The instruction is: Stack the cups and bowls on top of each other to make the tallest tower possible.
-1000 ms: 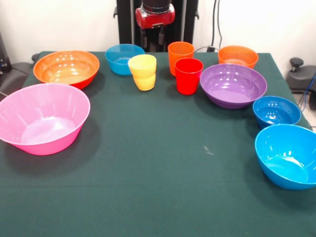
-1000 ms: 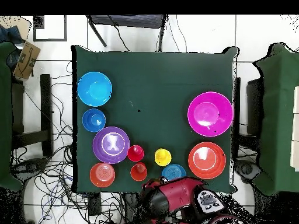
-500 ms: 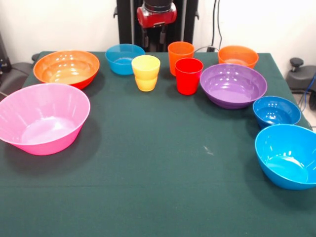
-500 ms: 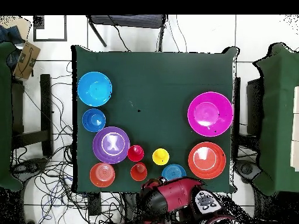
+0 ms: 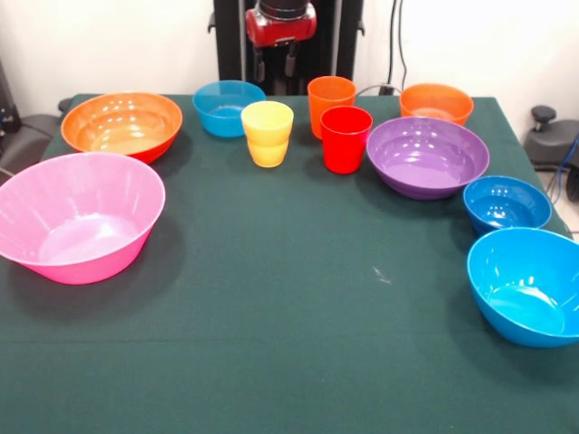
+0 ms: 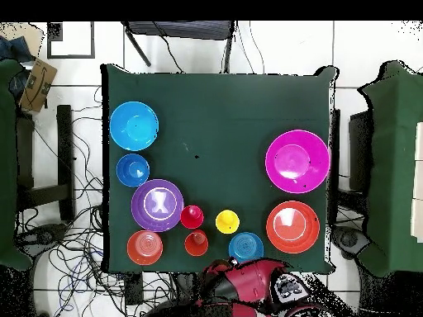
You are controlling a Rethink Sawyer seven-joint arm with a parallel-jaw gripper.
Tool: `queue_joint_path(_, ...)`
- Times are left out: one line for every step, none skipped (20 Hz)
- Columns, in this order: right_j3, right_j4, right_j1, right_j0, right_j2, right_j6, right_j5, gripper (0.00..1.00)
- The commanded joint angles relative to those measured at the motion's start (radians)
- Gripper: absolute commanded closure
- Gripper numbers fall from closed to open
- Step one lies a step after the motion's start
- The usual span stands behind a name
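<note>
No tower stands; every piece sits apart on the green table (image 5: pixel 289 307). The yellow cup (image 5: pixel 267 132), red cup (image 5: pixel 346 137) and orange cup (image 5: pixel 331 102) stand upright at the far middle. The large pink bowl (image 5: pixel 80 217) and large orange bowl (image 5: pixel 122 124) are at the left. Small blue bowls (image 5: pixel 226 107) (image 5: pixel 507 202), the small orange bowl (image 5: pixel 436 102), the purple bowl (image 5: pixel 427 155) and the bright blue bowl (image 5: pixel 527 285) fill out the rest. My gripper (image 5: pixel 276 65) hangs open and empty above the far edge, behind the yellow cup.
In the overhead view the red arm (image 6: pixel 248 285) lies off the table's bottom edge, just below the small blue bowl (image 6: pixel 245 246) and yellow cup (image 6: pixel 227 221). The pedestal (image 5: pixel 289 36) stands behind the table. Cables lie on the floor (image 6: pixel 66 248).
The yellow cup, tilted a second ago, now stands upright and still. My gripper has stayed nearly in place.
</note>
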Motion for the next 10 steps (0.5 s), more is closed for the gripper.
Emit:
queue_joint_path(-0.08, -0.067, 0.109, 0.018, -0.049, 0.123, -0.166, 0.0)
queue_joint_path(-0.084, -0.072, 0.126, 0.019, -0.07, 0.123, -0.196, 0.0)
queue_joint_path(-0.089, -0.073, 0.143, 0.024, -0.095, 0.125, -0.228, 0.0)
queue_joint_path(-0.094, -0.07, 0.159, 0.029, -0.118, 0.124, -0.258, 0.0)
queue_joint_path(-0.099, -0.07, 0.174, 0.026, -0.132, 0.122, -0.282, 0.0)
queue_joint_path(-0.107, -0.064, 0.192, 0.027, -0.151, 0.118, -0.313, 0.0)
queue_joint_path(-0.112, -0.059, 0.204, 0.025, -0.161, 0.115, -0.332, 0.0)
queue_joint_path(-0.119, -0.053, 0.214, 0.027, -0.171, 0.111, -0.349, 0.0)
queue_joint_path(-0.123, -0.053, 0.216, 0.017, -0.166, 0.103, -0.352, 0.0)
queue_joint_path(-0.127, -0.055, 0.213, 0.009, -0.158, 0.098, -0.349, 0.0)
